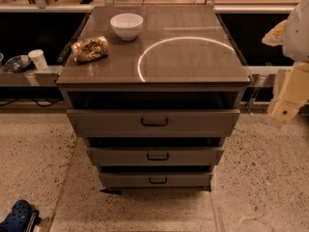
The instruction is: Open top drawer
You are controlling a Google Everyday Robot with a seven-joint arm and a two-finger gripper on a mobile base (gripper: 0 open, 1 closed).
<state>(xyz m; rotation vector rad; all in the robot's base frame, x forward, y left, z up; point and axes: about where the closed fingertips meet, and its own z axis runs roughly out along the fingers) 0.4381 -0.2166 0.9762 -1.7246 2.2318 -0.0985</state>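
Observation:
The top drawer [153, 122] is the widest of three grey-brown drawers in a cabinet at the centre of the camera view. It has a small dark loop handle [154, 122] at its middle. Its front stands forward of the cabinet top, with a dark gap above it. My gripper [286, 105] is a tan piece under a white arm at the right edge. It hangs in the air to the right of the cabinet, higher than the top drawer and apart from it. It holds nothing that I can see.
Two narrower drawers [155, 156] [156, 180] sit below, each slightly out. On the cabinet top [193, 57] stand a white bowl [127, 25] and a snack bag [90, 49]. A cup [37, 59] and dish sit on a shelf at left. A blue shoe [17, 215] lies at bottom left.

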